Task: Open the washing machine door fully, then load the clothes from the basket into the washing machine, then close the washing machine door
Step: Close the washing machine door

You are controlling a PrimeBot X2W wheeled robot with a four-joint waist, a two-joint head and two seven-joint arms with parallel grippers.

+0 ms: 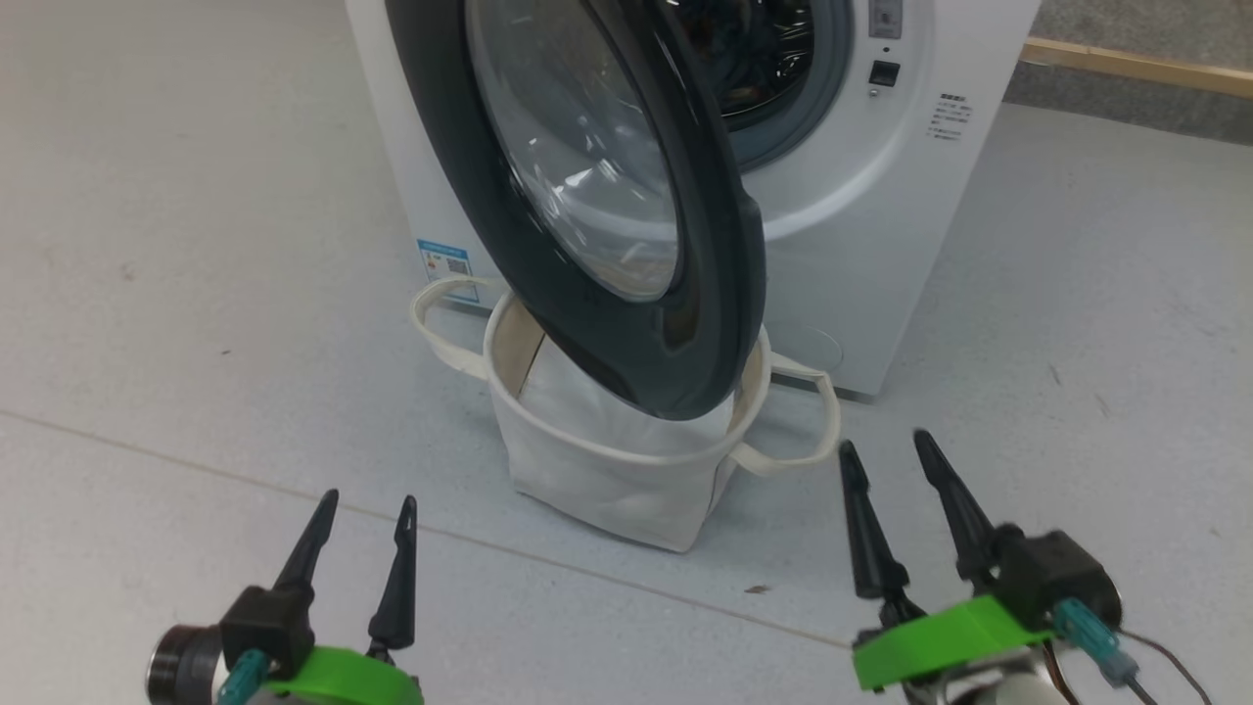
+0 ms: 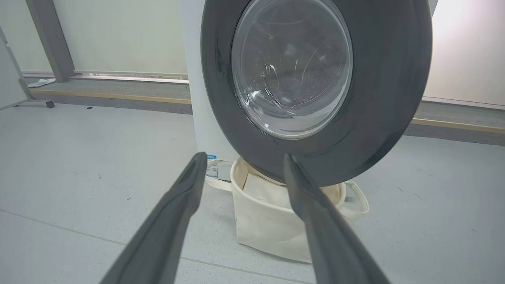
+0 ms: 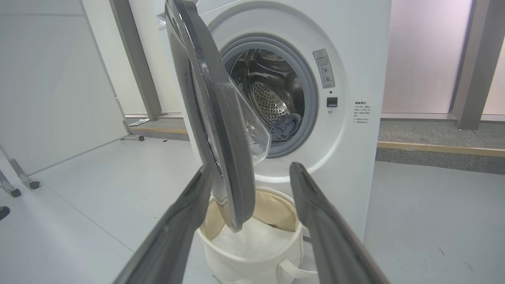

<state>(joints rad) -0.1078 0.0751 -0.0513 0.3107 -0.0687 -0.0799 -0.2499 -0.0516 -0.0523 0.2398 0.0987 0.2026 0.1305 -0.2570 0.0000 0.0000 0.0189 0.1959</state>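
Left gripper [image 1: 370, 499] and right gripper [image 1: 884, 441] gape wide, empty; a light blue garment [image 3: 286, 125] lies inside the big white washing machine [image 1: 861, 245], the round cream canvas basket [image 1: 607, 480] looks cleared of clothes, the glossy black round door [image 1: 587, 196] hangs half open over it, only closing seems left

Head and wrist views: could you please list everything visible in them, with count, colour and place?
washing machine: one, white, centre back.
door: one, glossy black, partly open above the basket.
basket: one, cream, on floor before the washing machine.
lining: one, white, inside the basket.
garment: one, bluish, in the drum.
label sticker: one, blue, low on the washing machine's left.
floor: one, pale grey, all round.
left gripper: one, dark fingers, open, lower left.
right gripper: one, dark fingers, open, lower right.
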